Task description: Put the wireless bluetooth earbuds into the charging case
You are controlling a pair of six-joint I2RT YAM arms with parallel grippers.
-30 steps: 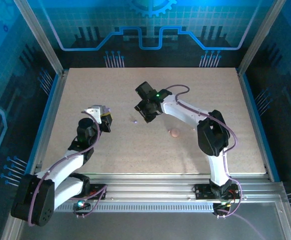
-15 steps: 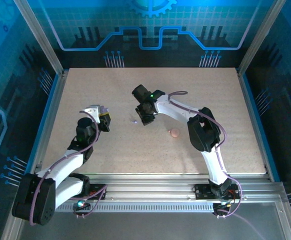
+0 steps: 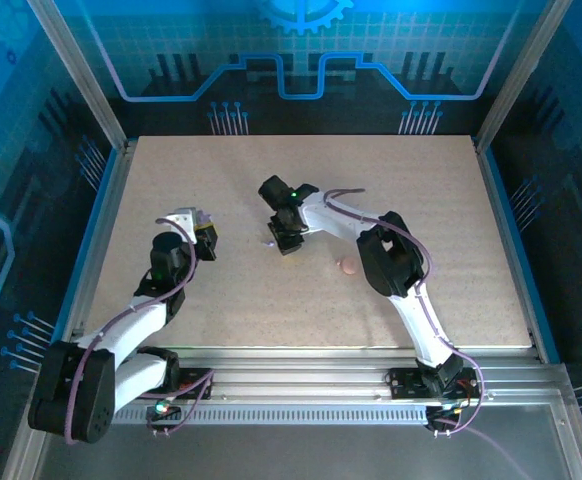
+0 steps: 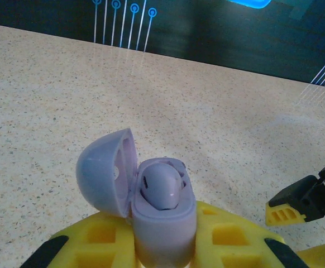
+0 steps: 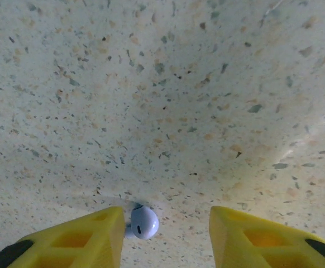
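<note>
We log left gripper (image 3: 204,236) clamped on the open lavender charging case (image 4: 162,223), mouth-up for loading; right gripper (image 5: 165,226), jaws apart, straddles the small whitish earbud (image 5: 144,221) on the counter (image 5: 179,84) at the case's 3 o'clock.

Case (image 4: 162,226) w/ earbud (image 4: 161,187) — 2nd earbud (image 5: 144,221) loose

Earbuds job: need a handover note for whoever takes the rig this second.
Left gripper: shut on the open charging case.
Right gripper: open, down at the table, a finger on either side of the loose earbud, not gripping it.
Done: first earbud sits in the case.
Left: grip the loose earbud, carry it to the case, seat it.
Also: a pink puck lies on the table.
</note>
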